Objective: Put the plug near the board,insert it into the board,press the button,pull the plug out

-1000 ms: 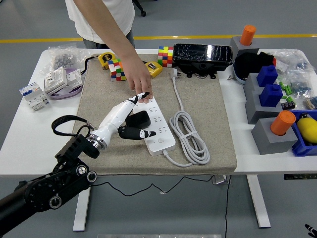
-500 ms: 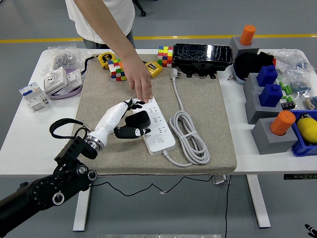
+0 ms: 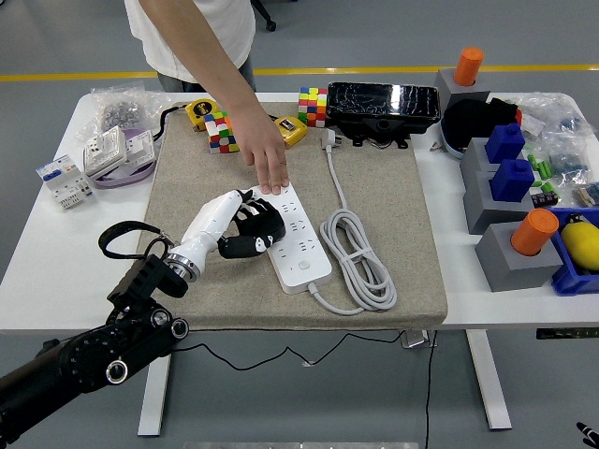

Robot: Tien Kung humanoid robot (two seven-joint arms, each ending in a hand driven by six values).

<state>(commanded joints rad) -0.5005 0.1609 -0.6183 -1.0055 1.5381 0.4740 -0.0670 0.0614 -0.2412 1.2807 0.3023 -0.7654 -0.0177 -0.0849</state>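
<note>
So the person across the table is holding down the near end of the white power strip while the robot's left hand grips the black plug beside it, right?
Not quite. In the head view the person's hand presses the far end of the power strip, not the near end. The rest holds: the robot's left hand grips the black plug beside it.

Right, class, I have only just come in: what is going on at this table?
The robot's left hand is closed around a black plug, holding it against the left side of a white power strip on a beige mat. A person's hand presses on the strip's far end, steadying it. The strip's cable lies coiled beside it.
</note>
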